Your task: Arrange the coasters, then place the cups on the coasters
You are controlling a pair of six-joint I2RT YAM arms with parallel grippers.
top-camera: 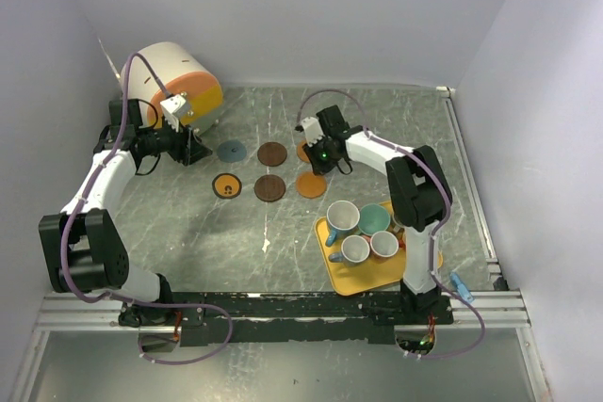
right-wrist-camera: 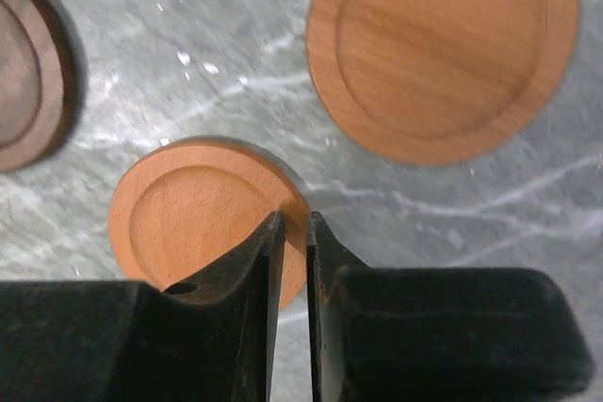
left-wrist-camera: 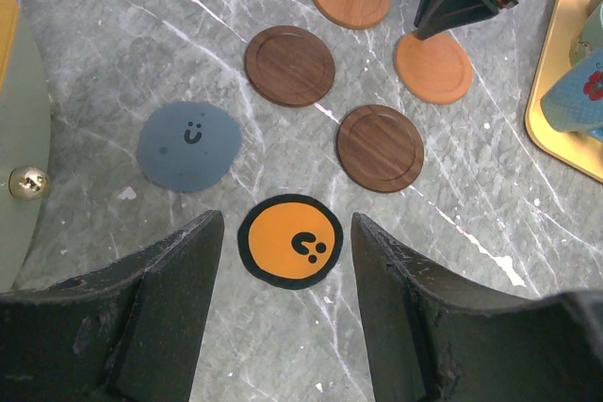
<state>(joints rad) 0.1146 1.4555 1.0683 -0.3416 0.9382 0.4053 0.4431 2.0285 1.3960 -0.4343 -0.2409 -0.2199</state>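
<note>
Six coasters lie in two rows on the table: slate blue (top-camera: 231,150), dark brown (top-camera: 272,153) and orange (top-camera: 303,150) at the back; yellow-orange with a dark rim (top-camera: 227,185), dark brown (top-camera: 269,187) and orange (top-camera: 311,184) in front. My right gripper (right-wrist-camera: 294,218) points down, its jaws pinched on the rim of the front orange coaster (right-wrist-camera: 203,218). My left gripper (left-wrist-camera: 287,223) hangs open and empty just short of the yellow-orange coaster (left-wrist-camera: 289,240). Several cups (top-camera: 342,216) stand on the yellow tray (top-camera: 341,280).
A big white-and-orange cylinder (top-camera: 179,82) lies at the back left, close behind my left wrist. The tray sits at the front right beside the right arm's base. White walls close in the table on three sides.
</note>
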